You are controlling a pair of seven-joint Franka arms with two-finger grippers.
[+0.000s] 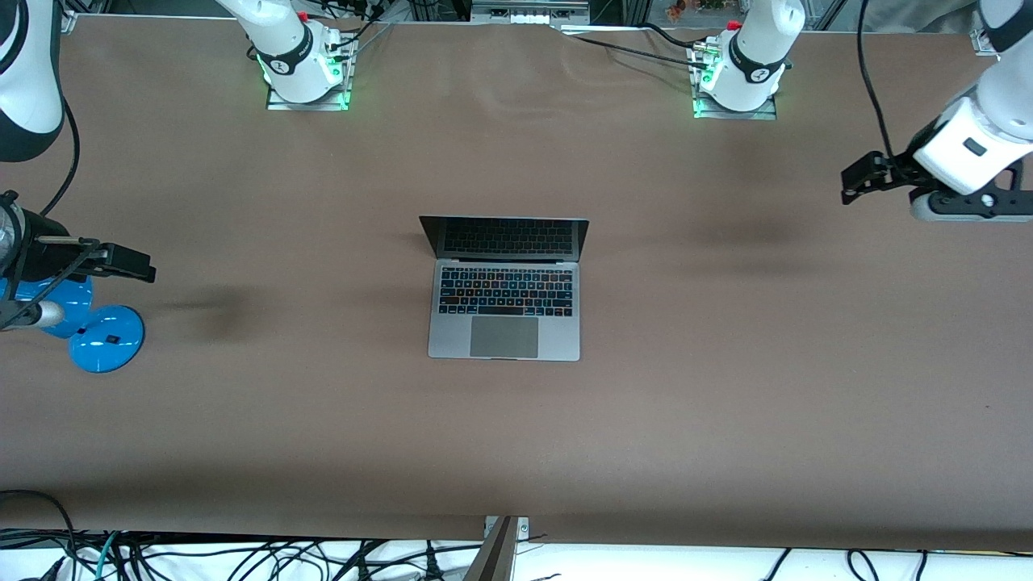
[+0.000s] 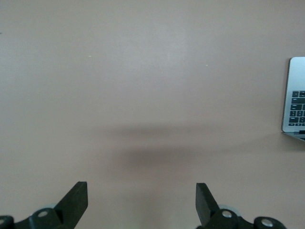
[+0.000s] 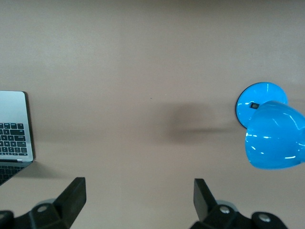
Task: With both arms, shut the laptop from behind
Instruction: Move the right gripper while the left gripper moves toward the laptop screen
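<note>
Right wrist: your gripper (image 3: 139, 198) hangs open over bare table (image 3: 143, 62).
You see its two black fingers (image 3: 74, 193) spread wide, gripping nothing. An open laptop (image 3: 14, 136) shows at one edge, a blue lamp (image 3: 269, 131) at the other, both well apart from the fingers.

Both arms are showing glossy white shells with black joint bands, black cables trailing off them, green lights glowing at the bases, red buttons beside them, and each black hand, left hand (image 1: 857, 179) and right hand (image 1: 129, 263), carrying wedge-shaped fingers (image 2: 76, 198) with silver screws.
</note>
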